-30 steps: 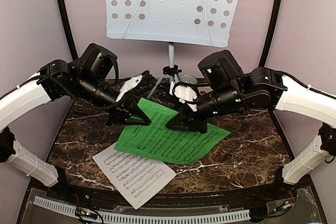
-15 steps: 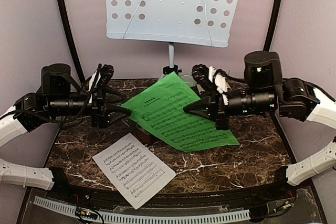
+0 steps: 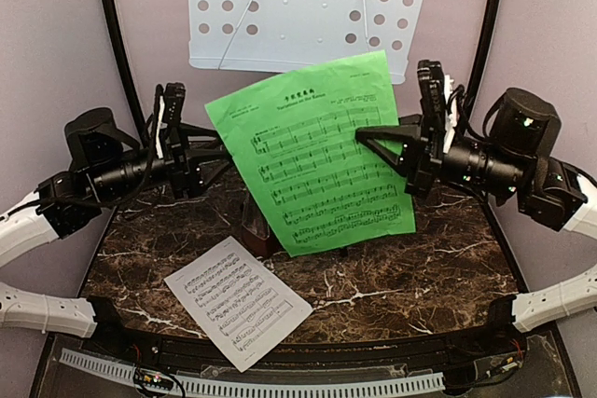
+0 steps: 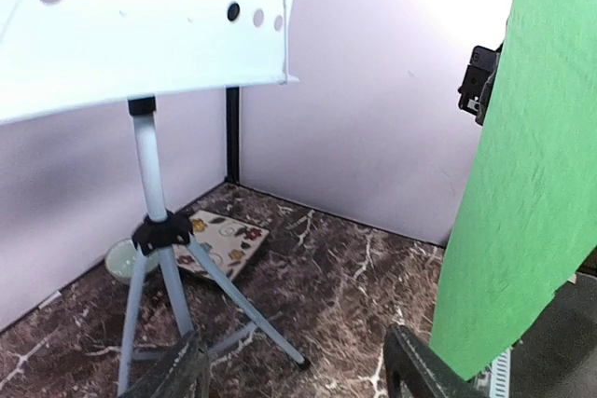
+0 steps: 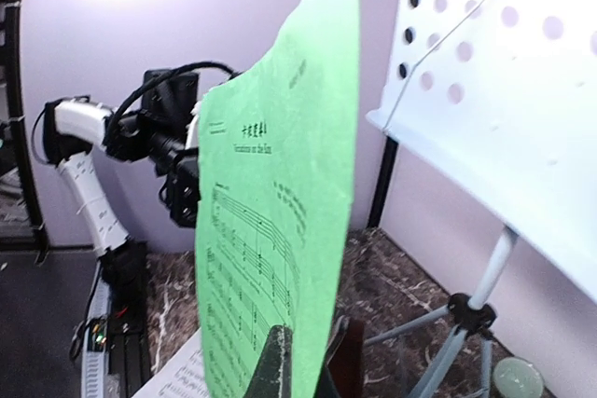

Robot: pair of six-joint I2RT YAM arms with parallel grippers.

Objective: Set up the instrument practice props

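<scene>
Both pairs of fingers are showing plainly: the right fingers (image 5: pixel 277 363) are pinching one side edge of the green music sheet (image 3: pixel 317 165), clamped shut on the paper, while the left fingers (image 4: pixel 175 376) are standing apart with nothing between them. The green sheet is hanging upright in the air, printed face toward the near edge, in front of and a little below the white punched stand desk (image 3: pixel 298 6), not yet resting on it. Judging by the pose, it is being held vertical so it can go flat against the desk and settle on the lip. A one-edge grip is leaving the far side free to curl, and the open left fingers are hovering near that side, probably to steady it. Behind the sheet's lower corner the dark red-brown metronome (image 3: pixel 256 230) is sitting on the table (image 3: pixel 438 258), mostly hidden. The white music sheet (image 3: pixel 238 300) is lying flat and skewed near the front. Farther back, by the tripod legs (image 4: pixel 163 295), a small pale bowl (image 4: pixel 119 263) and a flowered tile (image 4: pixel 221 238) are lying just beside each other, seemingly not part of the job.
</scene>
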